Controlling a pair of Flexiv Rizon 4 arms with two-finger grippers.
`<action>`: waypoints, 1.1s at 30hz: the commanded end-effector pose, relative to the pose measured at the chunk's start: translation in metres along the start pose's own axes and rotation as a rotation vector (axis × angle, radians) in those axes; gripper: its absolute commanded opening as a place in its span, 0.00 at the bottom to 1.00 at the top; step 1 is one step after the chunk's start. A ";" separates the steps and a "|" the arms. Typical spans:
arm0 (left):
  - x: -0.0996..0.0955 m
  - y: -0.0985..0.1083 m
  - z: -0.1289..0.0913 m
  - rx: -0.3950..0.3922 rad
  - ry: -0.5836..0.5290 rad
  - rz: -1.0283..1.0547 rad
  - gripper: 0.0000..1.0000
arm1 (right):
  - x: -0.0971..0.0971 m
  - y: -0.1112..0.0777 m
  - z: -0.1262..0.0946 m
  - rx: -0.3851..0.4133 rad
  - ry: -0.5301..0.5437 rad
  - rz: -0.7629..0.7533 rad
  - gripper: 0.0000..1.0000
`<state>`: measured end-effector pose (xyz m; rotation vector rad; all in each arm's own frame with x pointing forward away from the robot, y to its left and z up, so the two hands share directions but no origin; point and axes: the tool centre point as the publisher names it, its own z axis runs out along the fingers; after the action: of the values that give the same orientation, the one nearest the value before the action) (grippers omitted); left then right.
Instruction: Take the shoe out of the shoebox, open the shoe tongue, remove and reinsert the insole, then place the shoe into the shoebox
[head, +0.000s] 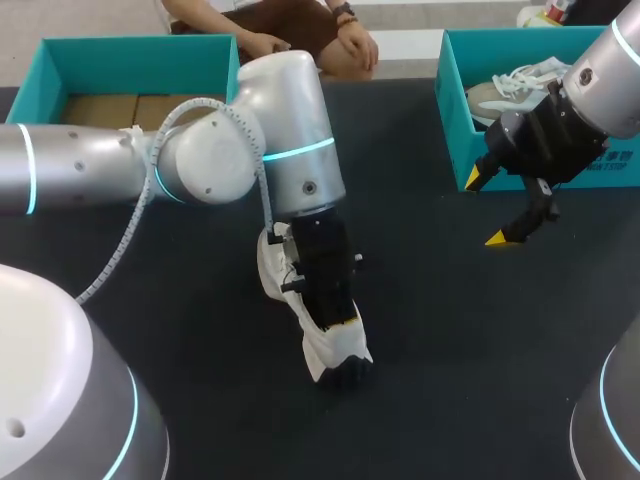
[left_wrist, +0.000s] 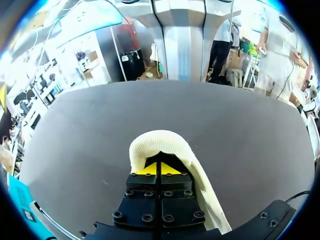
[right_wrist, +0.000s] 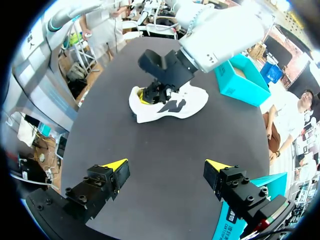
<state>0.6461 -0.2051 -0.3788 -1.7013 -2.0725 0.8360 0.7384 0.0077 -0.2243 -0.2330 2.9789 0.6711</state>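
Left gripper (left_wrist: 160, 169), tips pressed together, sits inside the cream collar of the white, dark-marked shoe (left_wrist: 161, 140). Right gripper (right_wrist: 166, 165) hangs spread, well apart from it.

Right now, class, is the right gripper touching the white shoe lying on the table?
Apart. The right wrist view shows the right gripper open, with a stretch of bare black table between it and the white shoe.

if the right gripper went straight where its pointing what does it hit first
Probably the bare table, just short of the shoe; nothing shows between the right gripper and it, though depth is unclear.
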 end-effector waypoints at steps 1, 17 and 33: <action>-0.003 0.004 0.008 0.001 0.002 -0.005 0.00 | 0.000 0.000 0.001 0.001 -0.001 0.000 1.00; 0.002 0.019 0.026 -0.048 0.021 -0.022 0.00 | 0.000 0.000 0.001 0.001 -0.001 0.000 1.00; 0.010 0.052 0.030 -0.231 0.014 -0.039 0.00 | 0.000 0.000 0.001 0.001 -0.001 0.000 1.00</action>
<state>0.6532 -0.2048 -0.4099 -1.7537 -2.2293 0.6039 0.7384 0.0077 -0.2243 -0.2330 2.9789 0.6711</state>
